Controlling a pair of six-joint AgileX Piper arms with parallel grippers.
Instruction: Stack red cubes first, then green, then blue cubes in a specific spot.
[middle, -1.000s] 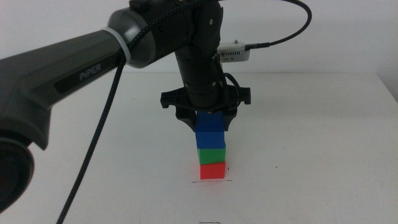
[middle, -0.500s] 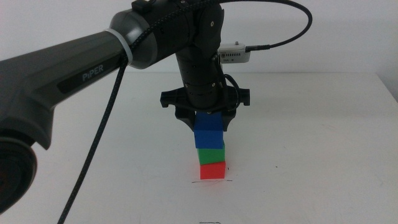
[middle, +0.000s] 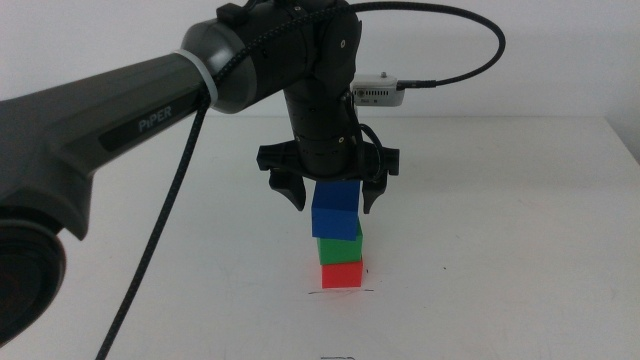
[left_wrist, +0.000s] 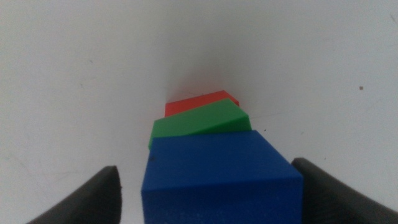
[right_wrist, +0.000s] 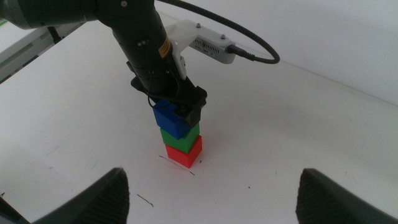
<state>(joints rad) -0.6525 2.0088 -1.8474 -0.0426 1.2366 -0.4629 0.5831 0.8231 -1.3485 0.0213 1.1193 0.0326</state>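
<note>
The red cube (middle: 341, 274) sits on the thin dark pen stroke (middle: 345, 291). The green cube (middle: 340, 248) rests on it and the blue cube (middle: 336, 212) on top, turned slightly askew. My left gripper (middle: 334, 204) is open, one jaw on each side of the blue cube with a gap to each face. The left wrist view shows the blue cube (left_wrist: 217, 174) between the spread jaws, above the green cube (left_wrist: 196, 124) and the red cube (left_wrist: 196, 104). My right gripper (right_wrist: 212, 173) is open and empty, high above the table, looking down on the stack (right_wrist: 180, 135).
A small dark rectangle outline (middle: 338, 357) lies at the table's front edge. A tiny dark speck (middle: 447, 268) lies to the right of the stack. The left arm's cable (middle: 470, 60) loops above the gripper.
My left gripper's jaws have spread apart and let go of the blue cube, which stays on top of the green one. The arm has sunk slightly.
</note>
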